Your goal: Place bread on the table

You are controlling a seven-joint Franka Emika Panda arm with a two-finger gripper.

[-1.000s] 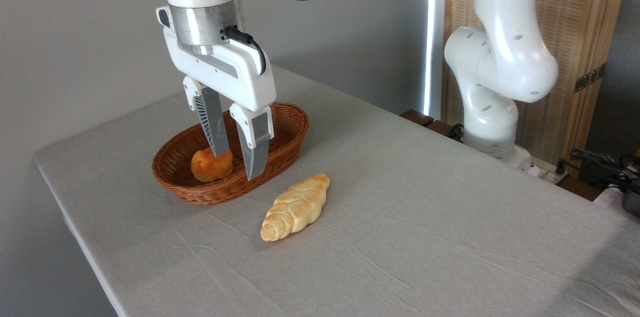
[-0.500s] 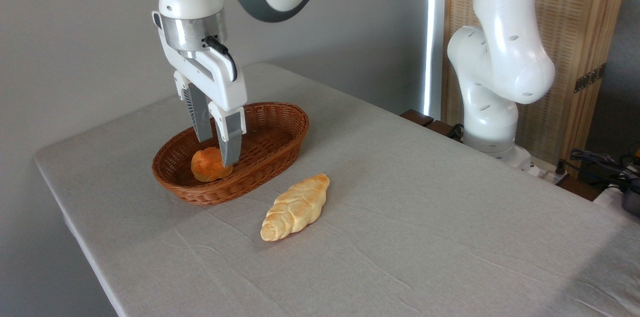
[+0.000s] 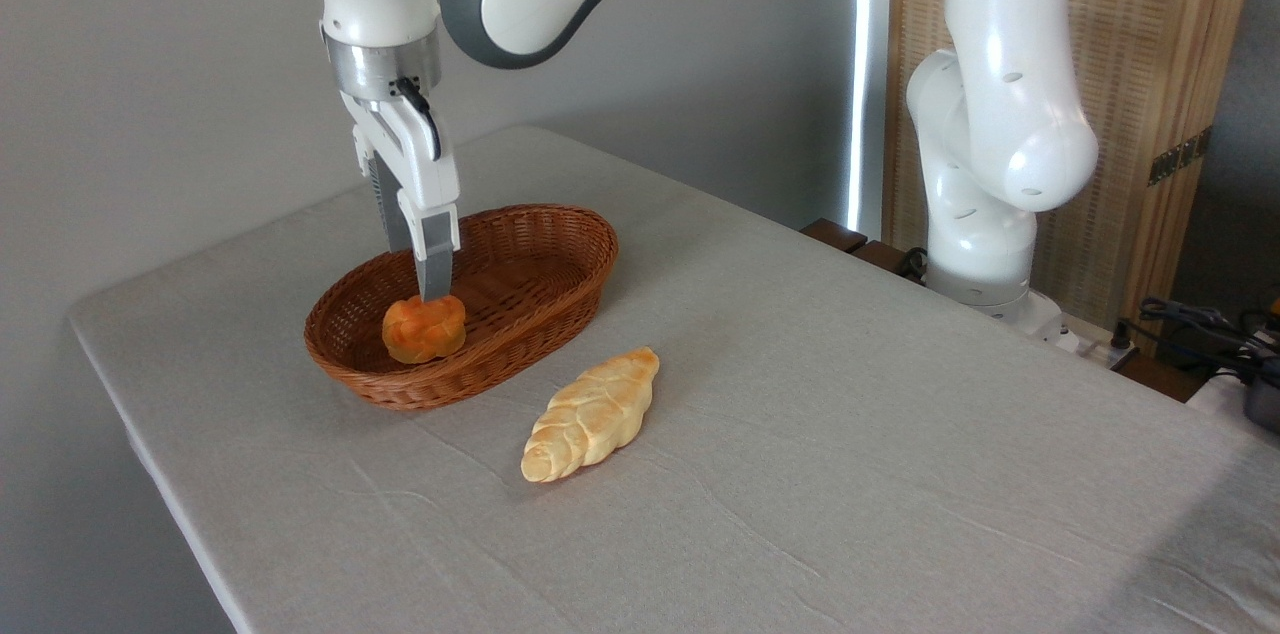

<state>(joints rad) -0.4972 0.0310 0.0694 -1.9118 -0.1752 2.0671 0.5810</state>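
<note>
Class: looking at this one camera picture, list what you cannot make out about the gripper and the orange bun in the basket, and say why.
- Gripper opening: seen edge-on, near finger hides the far one.
- Contact with the bread: fingertips overlap its top; touching or above, unclear.
- Bread's underside: behind the basket wall.

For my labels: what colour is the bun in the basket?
Deep orange bun, clearest in the camera view.
</note>
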